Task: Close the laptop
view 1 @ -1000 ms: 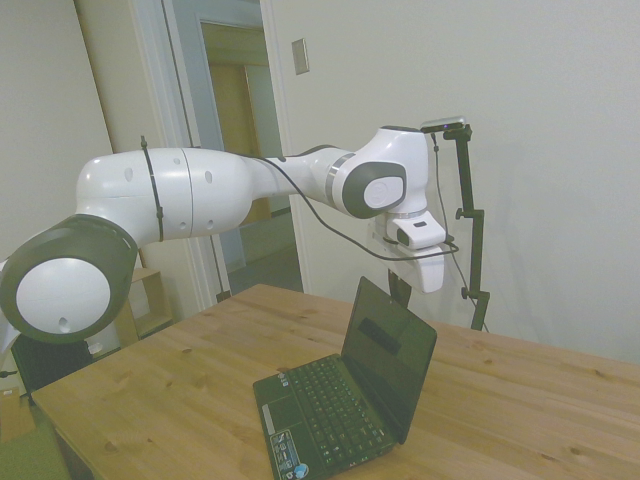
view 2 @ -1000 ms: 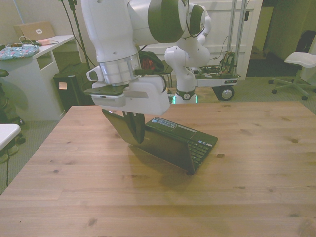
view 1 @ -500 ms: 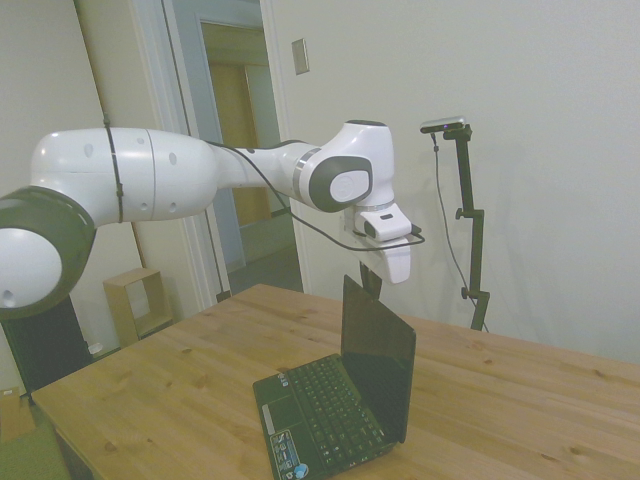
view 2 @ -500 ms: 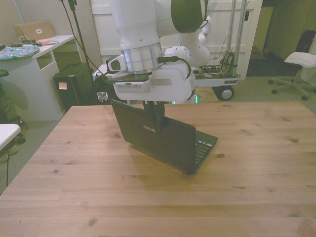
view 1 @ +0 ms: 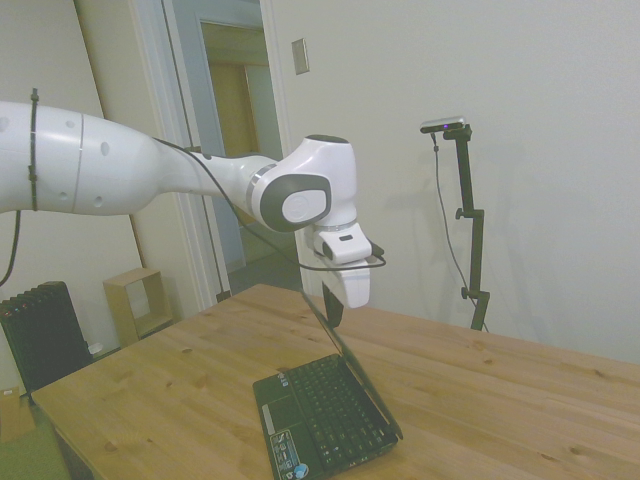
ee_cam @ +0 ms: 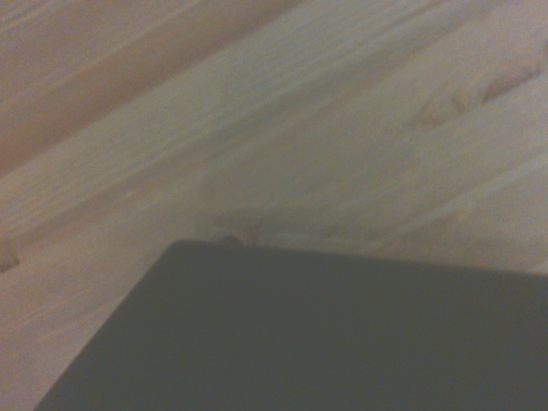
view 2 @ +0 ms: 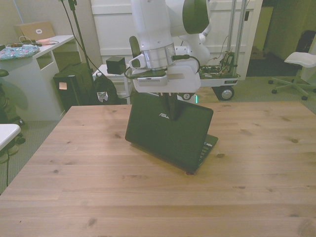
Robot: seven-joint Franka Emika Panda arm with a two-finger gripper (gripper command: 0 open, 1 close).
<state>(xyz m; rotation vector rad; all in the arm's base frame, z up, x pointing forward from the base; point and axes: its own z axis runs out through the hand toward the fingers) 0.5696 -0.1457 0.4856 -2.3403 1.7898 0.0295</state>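
- Off to the side, the side view shows the laptop (view 1: 325,420) sitting near the bench's (view 1: 520,400) near edge, its lid seen almost edge-on and tipped forward over the keyboard, partly shut. The gripper (view 1: 334,303) hangs from the white arm (view 1: 150,180) with its dark fingers against the lid's top edge from behind, placed there, I judge, to push the lid down.
- Across the bench, the front view shows the lid's dark back with a pale logo facing the camera, and the gripper (view 2: 170,106) overlapping its upper edge. The fingers read as one narrow dark mass, so they appear closed, clamping nothing. A strip of keyboard shows at the front view's right.
- Up close, the wrist view is blurred: a dark flat panel, likely the laptop (ee_cam: 325,334) lid, with bench (ee_cam: 282,128) grain beyond.
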